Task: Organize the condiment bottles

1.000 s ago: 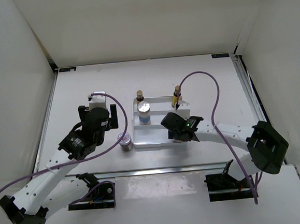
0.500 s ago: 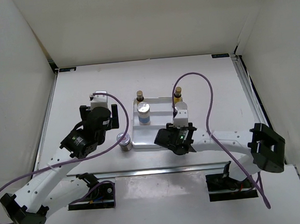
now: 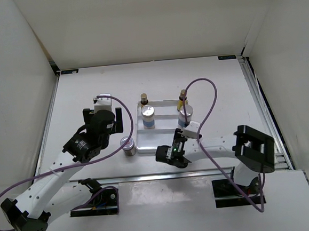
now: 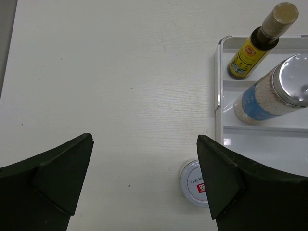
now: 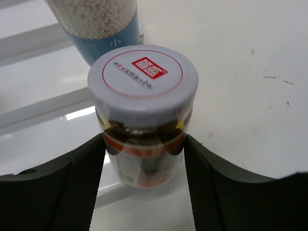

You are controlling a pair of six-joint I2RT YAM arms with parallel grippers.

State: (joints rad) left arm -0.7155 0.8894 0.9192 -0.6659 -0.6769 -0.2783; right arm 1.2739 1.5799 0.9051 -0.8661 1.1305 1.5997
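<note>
1. Tray: its edge could be catching the jar and tipping it.
2. Your right tool is gripping that jar at the tray's edge; your left tool is hanging open, empty.
3. Blue bottle is standing just behind; you're risking a bump.

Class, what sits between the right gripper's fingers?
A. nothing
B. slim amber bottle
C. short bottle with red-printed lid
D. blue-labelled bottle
C: the right gripper clamps the short bottle, with its fingers against both sides below the red-printed lid.
</note>
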